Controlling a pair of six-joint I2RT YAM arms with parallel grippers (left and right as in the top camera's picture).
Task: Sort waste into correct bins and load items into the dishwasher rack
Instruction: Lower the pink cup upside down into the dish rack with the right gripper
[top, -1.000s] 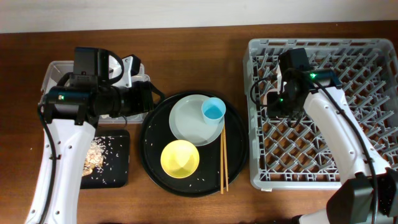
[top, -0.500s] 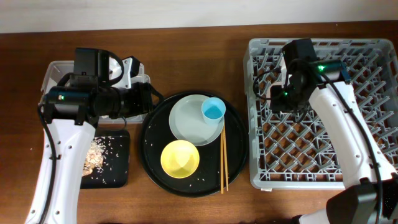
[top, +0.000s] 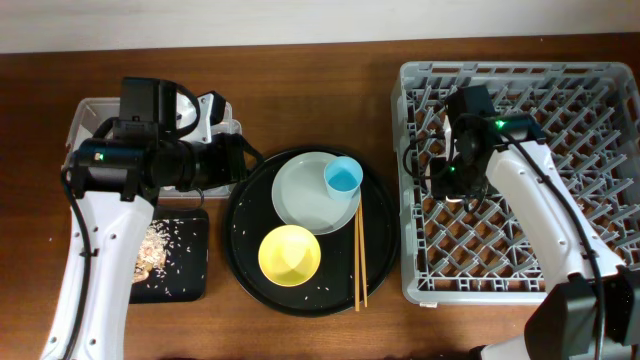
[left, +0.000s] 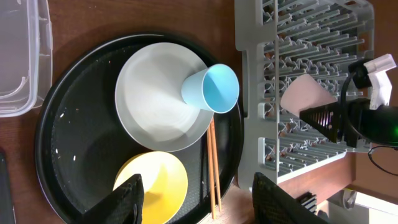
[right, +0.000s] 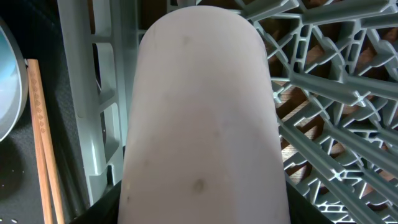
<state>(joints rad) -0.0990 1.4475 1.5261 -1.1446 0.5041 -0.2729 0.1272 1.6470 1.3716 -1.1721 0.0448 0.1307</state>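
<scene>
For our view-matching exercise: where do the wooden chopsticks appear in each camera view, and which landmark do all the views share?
Overhead: the chopsticks lie on the right side of the round black tray, just left of the dishwasher rack.
Left wrist: lower centre, at the tray's right edge, beside the rack.
Right wrist: along the left edge, left of the pink cup.
Shared landmark: the rack's grey wall, next to the chopsticks in every view.

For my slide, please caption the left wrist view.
Right hand holds pink cup over the rack; blue cup sits on the plate.
</scene>
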